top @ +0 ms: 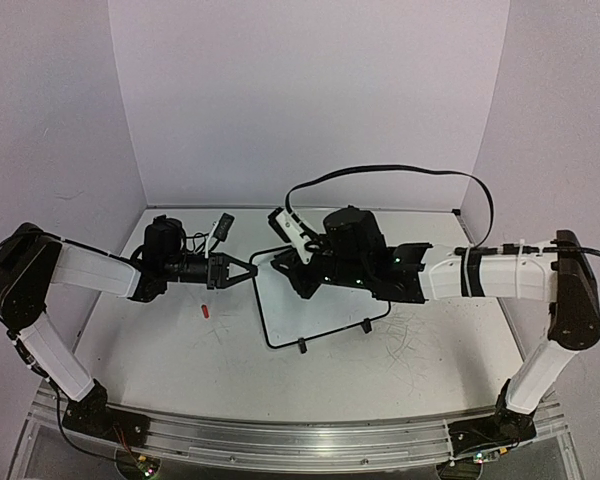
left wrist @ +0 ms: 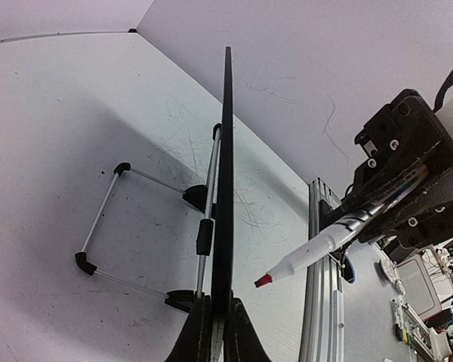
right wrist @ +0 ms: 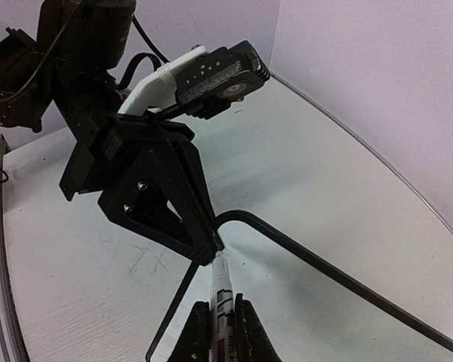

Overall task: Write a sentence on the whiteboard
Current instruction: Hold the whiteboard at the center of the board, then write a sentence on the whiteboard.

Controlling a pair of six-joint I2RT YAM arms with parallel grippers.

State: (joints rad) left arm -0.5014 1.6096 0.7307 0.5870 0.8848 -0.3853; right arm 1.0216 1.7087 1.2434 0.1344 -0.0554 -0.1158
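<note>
"Whiteboard point(top: 325, 300) sits in the middle of the table point(top: 180, 360). Any words yet?"

"None I can see. The left gripper point(top: 253, 270) pinches its corner; the right gripper point(right wrist: 220, 324) squeezes the marker point(left wrist: 317, 249). All the writing is left."

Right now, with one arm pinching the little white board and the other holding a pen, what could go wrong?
The red-tipped white marker in the right gripper sits right beside the left gripper, so they might collide. The left gripper pinches the black-framed glossy white whiteboard at only one edge; writing pressure may twist it. The small red cap lying loose could get knocked.
</note>
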